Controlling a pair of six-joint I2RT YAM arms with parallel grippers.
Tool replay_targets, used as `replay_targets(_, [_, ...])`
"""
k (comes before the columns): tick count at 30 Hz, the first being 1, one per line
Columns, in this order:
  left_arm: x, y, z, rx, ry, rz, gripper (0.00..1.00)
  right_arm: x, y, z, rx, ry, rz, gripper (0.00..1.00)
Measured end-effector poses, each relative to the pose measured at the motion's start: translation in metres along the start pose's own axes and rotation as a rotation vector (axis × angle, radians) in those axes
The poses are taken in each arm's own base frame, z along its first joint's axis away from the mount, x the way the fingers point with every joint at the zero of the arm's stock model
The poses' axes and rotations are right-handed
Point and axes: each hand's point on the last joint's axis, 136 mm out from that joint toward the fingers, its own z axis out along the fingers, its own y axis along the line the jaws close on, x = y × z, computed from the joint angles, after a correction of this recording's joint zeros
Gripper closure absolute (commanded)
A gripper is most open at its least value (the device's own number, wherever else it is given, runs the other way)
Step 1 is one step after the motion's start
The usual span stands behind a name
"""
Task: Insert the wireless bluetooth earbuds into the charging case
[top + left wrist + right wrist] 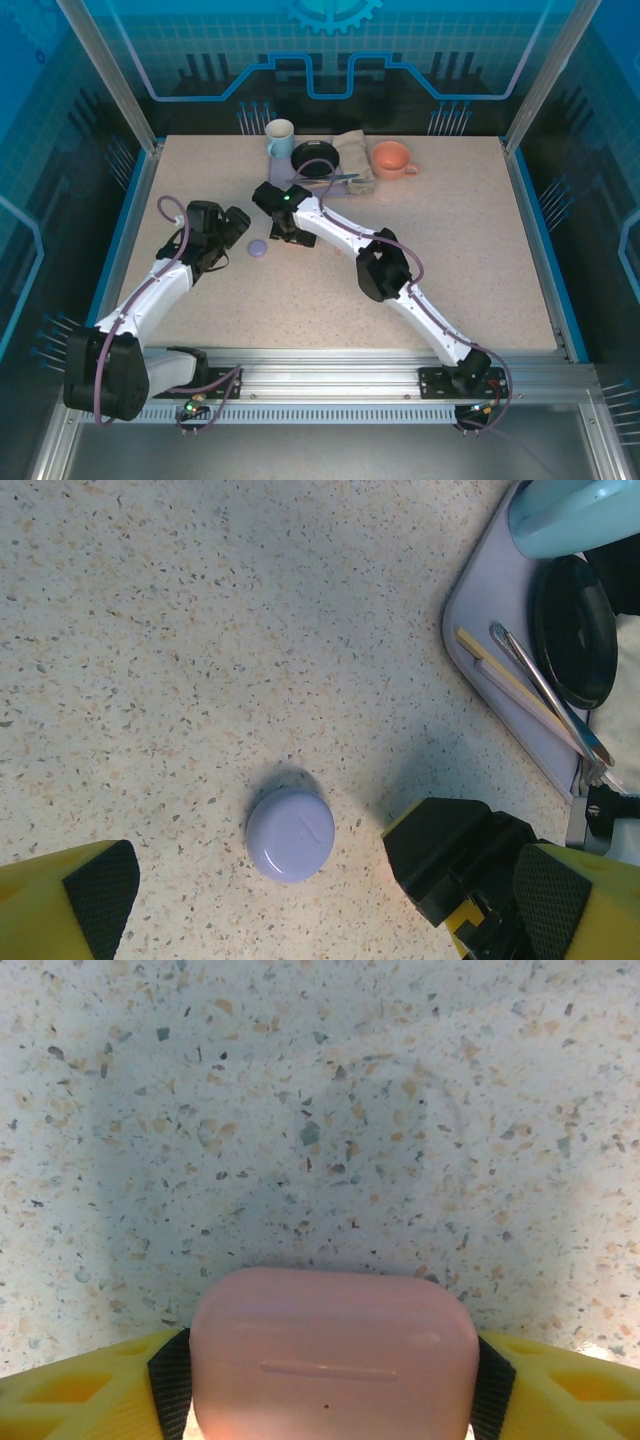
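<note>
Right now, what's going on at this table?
The right gripper has its pads against both sides of a pink charging case, low over the table. The left gripper is open and hovers beside a lilac case that lies on the table, not touching it. Both cases look closed. A tray with dishes sits near the far edge.

A mug [279, 135] and bowl [318, 160] sit on the tray [490, 592], a cup [392, 159] to its right, a round case [257, 247] before it.
</note>
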Motion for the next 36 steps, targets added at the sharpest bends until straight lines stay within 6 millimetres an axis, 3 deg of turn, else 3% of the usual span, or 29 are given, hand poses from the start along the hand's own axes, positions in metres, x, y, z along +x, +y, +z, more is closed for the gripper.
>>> replay_targets(6, [0.000,0.000,0.000,0.000,0.000,0.001,0.01,-0.002,0.001,-0.001,-0.019,0.019,-0.008,0.51])
replay_targets(12, [0.000,0.000,0.000,0.002,0.002,0.022,0.01,-0.011,0.009,-0.004,-0.063,-0.001,-0.019,0.59])
replay_targets(19, [0.013,-0.011,0.002,0.119,0.037,0.056,0.01,-0.022,-0.006,-0.044,-0.094,-0.034,-0.031,0.61])
replay_targets(23, [0.030,-0.014,0.007,0.208,0.077,0.062,0.01,-0.033,-0.020,-0.075,-0.121,-0.060,-0.018,0.57])
replay_targets(25, [0.036,-0.015,0.008,0.231,0.091,0.070,0.01,-0.041,-0.025,-0.089,-0.147,-0.080,-0.001,0.40])
replay_targets(28, [0.039,-0.026,0.006,0.267,0.087,0.083,0.01,-0.055,-0.024,-0.098,-0.177,-0.097,0.006,0.31])
replay_targets(32, [0.035,-0.027,0.005,0.260,0.060,0.076,0.01,-0.067,-0.005,-0.084,-0.203,-0.094,-0.007,0.29])
replay_targets(36, [0.028,-0.017,0.003,0.206,0.020,0.049,0.01,-0.059,0.010,-0.046,-0.179,-0.062,-0.044,0.27])
